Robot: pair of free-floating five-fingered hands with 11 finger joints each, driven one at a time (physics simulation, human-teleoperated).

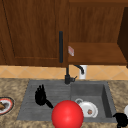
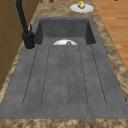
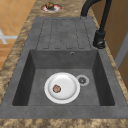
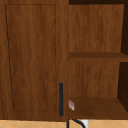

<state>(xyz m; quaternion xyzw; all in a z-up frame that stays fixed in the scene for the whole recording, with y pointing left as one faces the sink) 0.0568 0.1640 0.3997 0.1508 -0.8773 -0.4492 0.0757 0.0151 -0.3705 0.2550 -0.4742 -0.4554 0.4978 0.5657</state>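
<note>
Red ball (image 1: 67, 114) was found at the front of the sink, low in the front view, overlapping the front rim between the ribbed drainboard (image 2: 67, 80) and the basin (image 3: 37, 82); it hung in the air above the sink. The left hand (image 1: 40, 95) stood just to its left over the drainboard, apart from the ball, palm upright, fingers (image 1: 41, 88) straight, pointing upward and slightly spread, holding nothing, with a dark thumb-like part angled down toward the ball. Assessed risk: a round, smooth ball offers no edge, so a sideways contact from straight fingers would give no hold on it. The right hand (image 1: 121, 119) hung at the front right corner of the counter, well apart from the ball; the state of its fingers could not be told. It sat near the white plate (image 2: 75, 9) carrying a yellow item (image 2: 81, 4), and a careless sweep there could push that plate. Also noted: the black faucet (image 1: 67, 75) and a red-rimmed plate (image 3: 58, 9) of food on the left counter.
</note>
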